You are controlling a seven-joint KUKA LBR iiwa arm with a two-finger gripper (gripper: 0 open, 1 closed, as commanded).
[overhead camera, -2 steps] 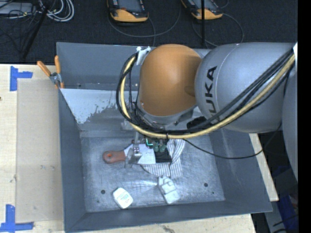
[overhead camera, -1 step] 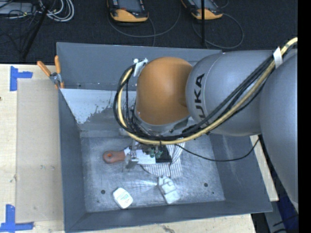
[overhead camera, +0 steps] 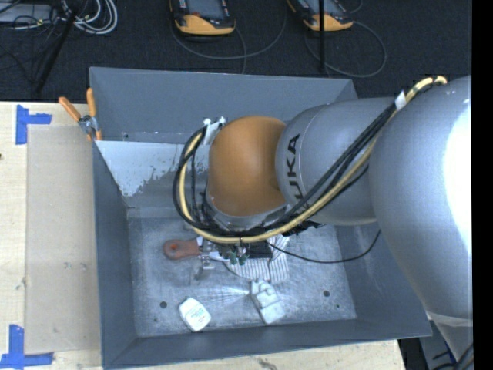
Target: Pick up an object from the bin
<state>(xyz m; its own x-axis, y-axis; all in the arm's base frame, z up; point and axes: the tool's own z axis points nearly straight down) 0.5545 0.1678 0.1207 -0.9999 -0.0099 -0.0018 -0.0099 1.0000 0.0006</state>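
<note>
The grey arm (overhead camera: 400, 176), with its orange wrist cover (overhead camera: 243, 164), reaches in from the right. In the grey bin (overhead camera: 115, 284), the gripper (overhead camera: 219, 259) sits low at mid-floor; I cannot tell whether it is spread or closed. A brown handle-shaped thing (overhead camera: 179, 249) lies just left of it. A white oval piece (overhead camera: 194, 314) and a pale block (overhead camera: 266, 302) lie lower in the frame.

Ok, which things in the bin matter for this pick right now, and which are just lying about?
In play: gripper, low in the bin; brown piece and ribbed white piece, either side of it.
Lying about: small white oval; white block, both nearer the view's bottom.
</note>
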